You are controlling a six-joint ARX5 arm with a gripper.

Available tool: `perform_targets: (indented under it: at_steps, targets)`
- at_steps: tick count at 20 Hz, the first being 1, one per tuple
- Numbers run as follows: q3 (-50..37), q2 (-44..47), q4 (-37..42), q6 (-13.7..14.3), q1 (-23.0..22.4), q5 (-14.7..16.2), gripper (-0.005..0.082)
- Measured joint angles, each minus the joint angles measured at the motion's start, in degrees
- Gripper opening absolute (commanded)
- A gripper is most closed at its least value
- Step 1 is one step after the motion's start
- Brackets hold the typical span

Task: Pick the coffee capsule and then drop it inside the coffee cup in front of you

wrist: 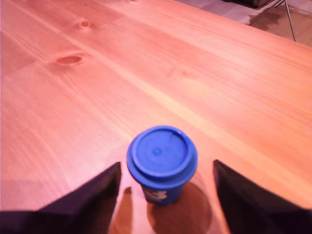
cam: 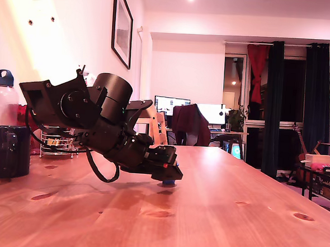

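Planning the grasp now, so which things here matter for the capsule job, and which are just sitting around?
Job: blue coffee capsule standing between the open gripper fingers; black coffee cup at the exterior view's left.

Lying about: clear bottle behind the cup; wire rack; wooden table.

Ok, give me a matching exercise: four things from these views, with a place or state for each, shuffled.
Things:
1. capsule
2. mug
3. bottle
4. gripper

Places or states:
A. open, low over the table
B. black, at the exterior view's left edge
C. blue, upright between the jaws
D. clear with a dark cap, behind the mug

Pairs: 1-C, 2-B, 3-D, 4-A
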Motion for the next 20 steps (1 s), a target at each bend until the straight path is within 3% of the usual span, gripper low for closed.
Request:
perform_targets:
  at_steps: [2,6,15,20]
  targets:
    - [0.0,0.0,0.0,0.2,0.0,0.0,0.0163]
    - [0.0,0.0,0.1,1.4,0.0,0.0,0.0163]
    - [0.0,0.0,-0.3,1.4,0.2,0.0,0.0163]
    - [1.3,-1.4,-6.6,1.3,1.4,0.3,0.0163]
